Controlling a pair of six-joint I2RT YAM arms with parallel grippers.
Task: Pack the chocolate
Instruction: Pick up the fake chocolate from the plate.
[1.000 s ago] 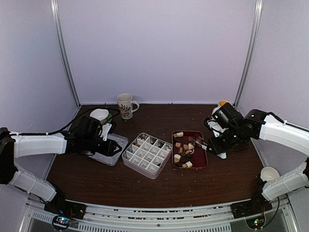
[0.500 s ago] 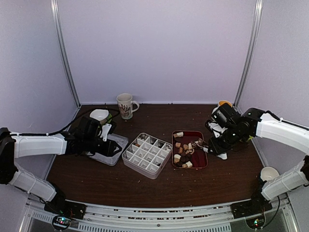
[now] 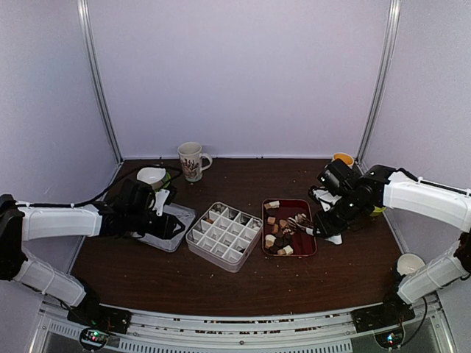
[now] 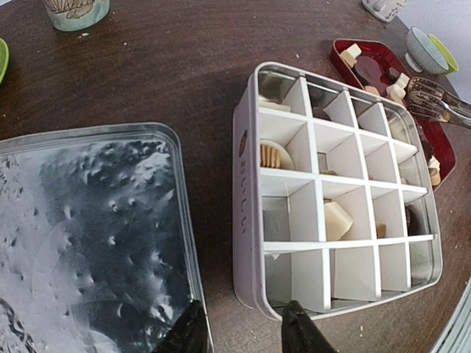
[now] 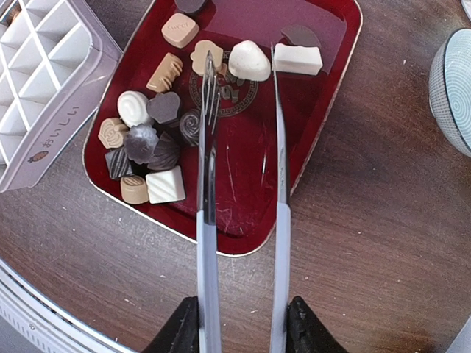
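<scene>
Several chocolates (image 5: 249,60) in dark brown, tan and white lie in the dark red tray (image 5: 324,88), mostly on its left side. My right gripper (image 5: 239,323) is shut on the handles of metal tongs (image 5: 208,184). Their tips stand apart above the tray's middle, with a white chocolate between them. In the top view the right gripper (image 3: 324,228) is at the tray's right edge (image 3: 313,234). The white divided box (image 4: 246,184) holds a few pieces (image 4: 337,219). My left gripper (image 4: 239,331) is open and empty, one finger at the box's near corner and one at the lid's (image 4: 88,235) edge.
A mug (image 3: 191,160) and a white bowl (image 3: 151,175) stand at the back left. A yellow cup (image 3: 341,157) is behind the right arm. A blue-grey bowl (image 5: 452,88) is close to the tray's right.
My right arm has moved down, lowering the tongs over the red tray. The left arm has not moved.
</scene>
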